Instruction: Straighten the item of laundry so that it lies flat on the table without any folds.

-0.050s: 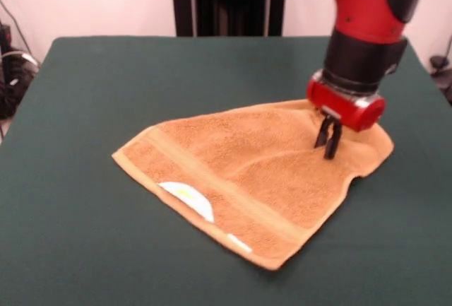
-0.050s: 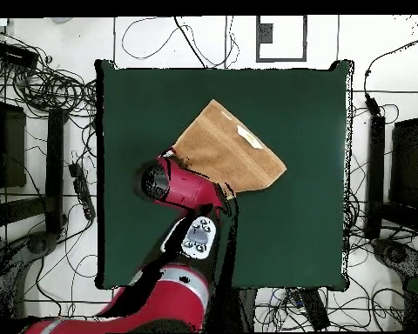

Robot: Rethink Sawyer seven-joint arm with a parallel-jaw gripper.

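The item of laundry is an orange-tan terry towel lying on the dark green table, right of centre in the front view. It is not flat: a ridge of cloth runs across it toward my gripper, and its right side is bunched with a curved edge. A white label shows near the front edge, beside a woven band. My gripper stands upright over the towel's right part, fingers close together with their tips in the cloth. From overhead, the towel shows beyond the red arm, which hides the gripper.
Bare green table surrounds the towel on all sides, widest to the left in the front view. Cables and dark equipment lie on the floor around the table. A black pedestal column stands behind the far edge.
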